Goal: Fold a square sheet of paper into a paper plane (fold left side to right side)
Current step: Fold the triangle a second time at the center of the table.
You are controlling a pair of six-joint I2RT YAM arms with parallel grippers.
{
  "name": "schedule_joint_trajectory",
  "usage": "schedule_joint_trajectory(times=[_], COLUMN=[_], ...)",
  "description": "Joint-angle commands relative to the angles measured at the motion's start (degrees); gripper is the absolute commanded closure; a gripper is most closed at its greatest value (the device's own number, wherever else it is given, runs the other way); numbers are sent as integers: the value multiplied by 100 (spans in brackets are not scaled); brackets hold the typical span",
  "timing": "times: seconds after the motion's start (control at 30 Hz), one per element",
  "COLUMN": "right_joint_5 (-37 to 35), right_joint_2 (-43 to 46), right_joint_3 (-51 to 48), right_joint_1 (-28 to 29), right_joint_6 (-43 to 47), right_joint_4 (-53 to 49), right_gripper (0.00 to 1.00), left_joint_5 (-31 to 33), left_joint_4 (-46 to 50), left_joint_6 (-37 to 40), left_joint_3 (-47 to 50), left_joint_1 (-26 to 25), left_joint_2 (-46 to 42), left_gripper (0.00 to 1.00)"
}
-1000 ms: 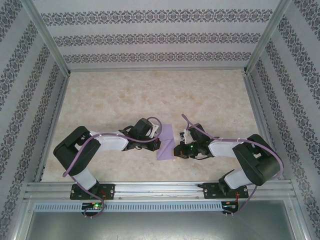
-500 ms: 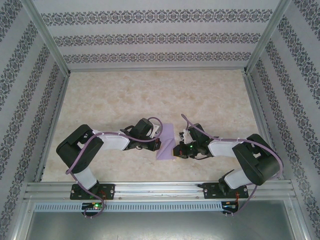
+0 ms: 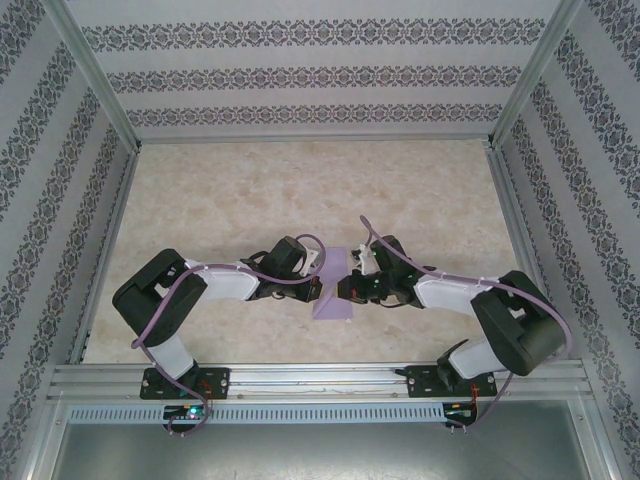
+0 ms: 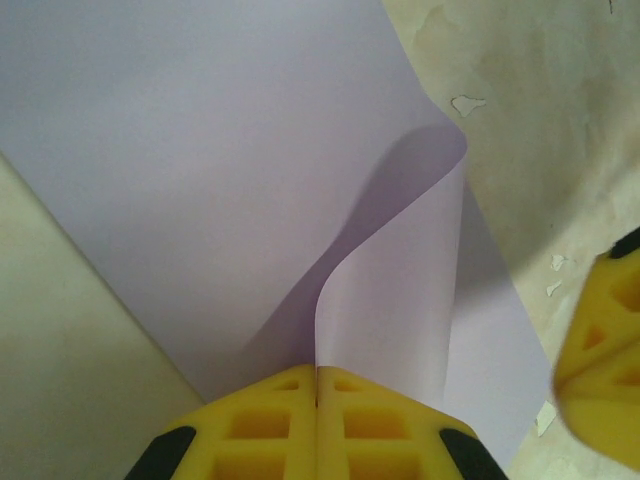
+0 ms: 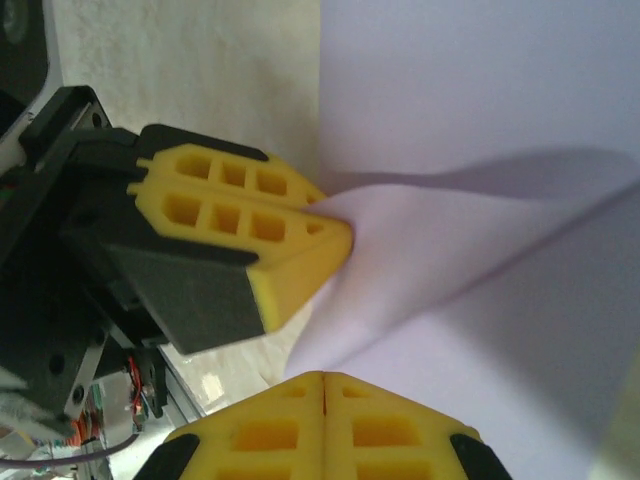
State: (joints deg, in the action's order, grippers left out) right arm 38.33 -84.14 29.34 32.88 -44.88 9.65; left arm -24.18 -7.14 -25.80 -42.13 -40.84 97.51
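a: where is the square sheet of paper (image 3: pixel 333 306) right now?

b: on the counter (image 3: pixel 250 190), between the two arms and close to their claws. most of it lies flat, but its left part rises in a soft curl.

a: and who holds that curl?

b: the left claw (image 4: pixel 317 372) is clenched on its edge; the paper comes straight out of the seam between the fingers. the right claw (image 5: pixel 323 380) is clenched too, fingers pressed together with no paper visible between them. it sits just beside the left one, over the sheet.

a: so the step is to bring the left side over to the right. how would you do it well?

b: i would carry the pinched edge across in a low arc, not a high one, so the thin paper bends instead of dragging. the grip is at one spot only, so i think the flap can twist. the edges should be lined up before anything is pressed.

a: and the right claw?

b: its closed tip looks well placed to pin the flat part. otherwise the whole sheet probably slides on the smooth counter. once the edges meet, the left one lets go and the fold is run flat from the middle outward.
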Motion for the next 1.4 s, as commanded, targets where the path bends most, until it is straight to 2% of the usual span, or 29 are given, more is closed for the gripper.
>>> schedule_joint_trajectory(times=[0.0,0.57,1.37], right_joint_5=[-132,-158,-525], right_joint_2=[-296,-915,-987], right_joint_3=[246,414,178], right_joint_1=[77,233,256], right_joint_6=[-104,-91,68], right_joint_4=[347,599,210], right_gripper=[100,100,100], left_joint_5=[106,150,170], left_joint_4=[203,287,359], left_joint_6=[172,173,188], left_joint_3=[11,-54,-115], left_joint_1=[50,6,-11], left_joint_2=[126,152,154], left_gripper=[100,100,100])
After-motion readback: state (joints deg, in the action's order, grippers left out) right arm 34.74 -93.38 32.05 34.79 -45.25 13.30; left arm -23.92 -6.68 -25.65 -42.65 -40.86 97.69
